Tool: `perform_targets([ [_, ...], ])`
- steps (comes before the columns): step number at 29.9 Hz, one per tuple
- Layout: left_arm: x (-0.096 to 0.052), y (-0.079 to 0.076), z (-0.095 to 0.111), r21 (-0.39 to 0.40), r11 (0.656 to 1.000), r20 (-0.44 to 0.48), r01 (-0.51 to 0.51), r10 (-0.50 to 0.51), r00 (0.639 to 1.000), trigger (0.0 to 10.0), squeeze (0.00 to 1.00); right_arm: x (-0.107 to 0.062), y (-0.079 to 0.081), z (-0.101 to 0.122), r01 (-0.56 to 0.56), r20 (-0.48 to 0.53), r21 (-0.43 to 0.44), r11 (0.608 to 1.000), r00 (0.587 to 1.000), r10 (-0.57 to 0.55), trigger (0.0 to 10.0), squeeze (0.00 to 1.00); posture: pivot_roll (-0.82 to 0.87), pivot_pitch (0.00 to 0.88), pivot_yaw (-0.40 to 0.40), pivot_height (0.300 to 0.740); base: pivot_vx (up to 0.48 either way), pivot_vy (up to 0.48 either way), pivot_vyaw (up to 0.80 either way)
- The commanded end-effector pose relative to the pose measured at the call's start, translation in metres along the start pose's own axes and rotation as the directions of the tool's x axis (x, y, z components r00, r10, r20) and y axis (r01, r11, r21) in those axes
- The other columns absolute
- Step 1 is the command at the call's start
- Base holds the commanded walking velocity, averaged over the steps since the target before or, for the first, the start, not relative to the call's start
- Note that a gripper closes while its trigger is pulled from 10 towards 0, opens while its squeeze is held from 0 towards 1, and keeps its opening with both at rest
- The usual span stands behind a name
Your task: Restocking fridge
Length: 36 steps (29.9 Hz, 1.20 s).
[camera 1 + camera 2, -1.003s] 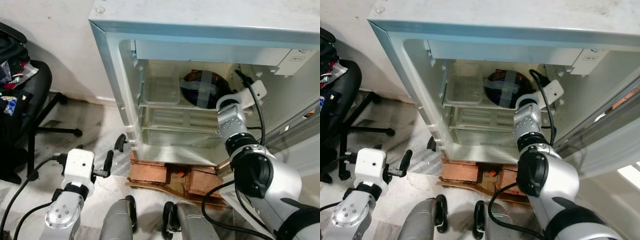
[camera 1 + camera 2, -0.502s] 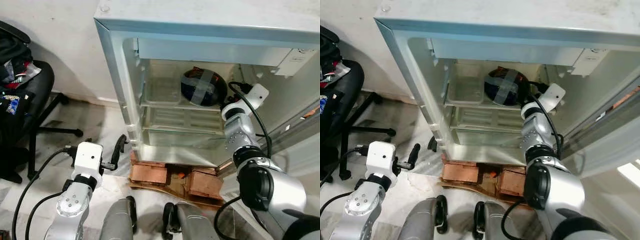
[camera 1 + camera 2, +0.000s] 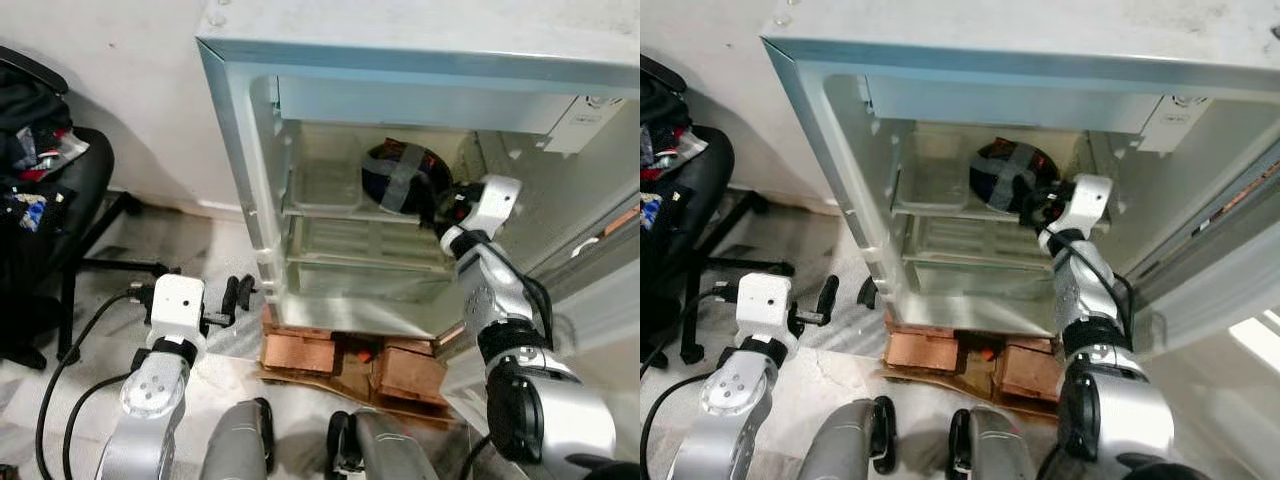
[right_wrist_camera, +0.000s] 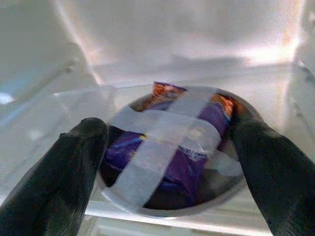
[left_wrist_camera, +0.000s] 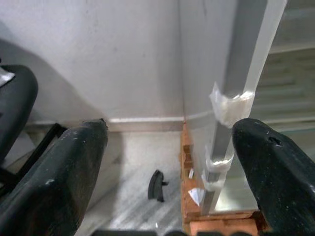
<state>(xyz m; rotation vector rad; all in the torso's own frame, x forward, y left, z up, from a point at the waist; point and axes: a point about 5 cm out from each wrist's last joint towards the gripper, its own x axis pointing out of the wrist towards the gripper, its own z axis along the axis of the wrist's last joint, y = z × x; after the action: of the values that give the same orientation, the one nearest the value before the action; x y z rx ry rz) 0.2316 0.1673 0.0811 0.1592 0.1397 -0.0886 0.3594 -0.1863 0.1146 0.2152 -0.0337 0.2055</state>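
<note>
Shifted since earlier, our right pincer (image 3: 1032, 207) gapes wide, empty, before the taped round steel bowl (image 4: 172, 147) on the white fridge's (image 3: 420, 60) upper shelf; a careless retreat could snag and drag it.

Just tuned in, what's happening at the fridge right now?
The robot stands before the open fridge, which sits raised on bricks. Its right gripper is open at the upper shelf, right in front of a metal bowl holding a purple packet under crossed strips of tape; its fingers are not closed on the bowl. The left gripper is open too, held low near the fridge's left edge, holding nothing.
</note>
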Motion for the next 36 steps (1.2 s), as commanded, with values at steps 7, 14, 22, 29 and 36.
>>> perform_targets([
  [7, 0.003, -0.003, -0.006, -0.004, 1.000, -0.016, 0.011, -0.011, 1.000, 10.0, 0.00, -0.032, 0.004, -0.004, -0.040, 0.016, -0.082, 0.996, 0.999, 0.041, 10.0, 0.00, 0.01, 0.057, 0.007, 0.740, -0.298, 0.000, 0.00],
  [14, 0.005, -0.004, -0.005, -0.008, 1.000, -0.010, 0.016, -0.016, 1.000, 10.0, 0.00, -0.057, 0.013, -0.017, 0.040, 0.026, -0.031, 0.999, 0.999, -0.040, 10.0, 0.00, 0.01, 0.065, 0.020, 0.740, -0.332, 0.000, 0.00],
  [22, 0.010, -0.005, -0.001, -0.006, 1.000, 0.003, 0.031, -0.031, 1.000, 10.0, 0.00, -0.079, 0.027, -0.032, 0.064, -0.040, 0.052, 0.997, 0.997, -0.062, 10.0, 0.00, -0.01, 0.086, 0.030, 0.740, -0.338, 0.000, 0.00],
  [29, 0.011, -0.007, -0.003, -0.008, 0.999, -0.002, 0.038, -0.038, 0.999, 10.0, 0.00, -0.084, 0.027, -0.023, 0.027, -0.038, -0.029, 0.999, 0.999, -0.028, 10.0, 0.00, -0.02, 0.085, 0.022, 0.740, -0.368, 0.000, 0.00],
  [36, 0.010, -0.007, -0.003, -0.012, 0.999, -0.001, 0.032, -0.032, 0.999, 10.0, 0.00, -0.083, 0.031, -0.023, -0.005, -0.059, -0.004, 1.000, 0.998, 0.005, 10.0, 0.00, -0.02, 0.088, 0.015, 0.740, -0.386, 0.000, 0.00],
])
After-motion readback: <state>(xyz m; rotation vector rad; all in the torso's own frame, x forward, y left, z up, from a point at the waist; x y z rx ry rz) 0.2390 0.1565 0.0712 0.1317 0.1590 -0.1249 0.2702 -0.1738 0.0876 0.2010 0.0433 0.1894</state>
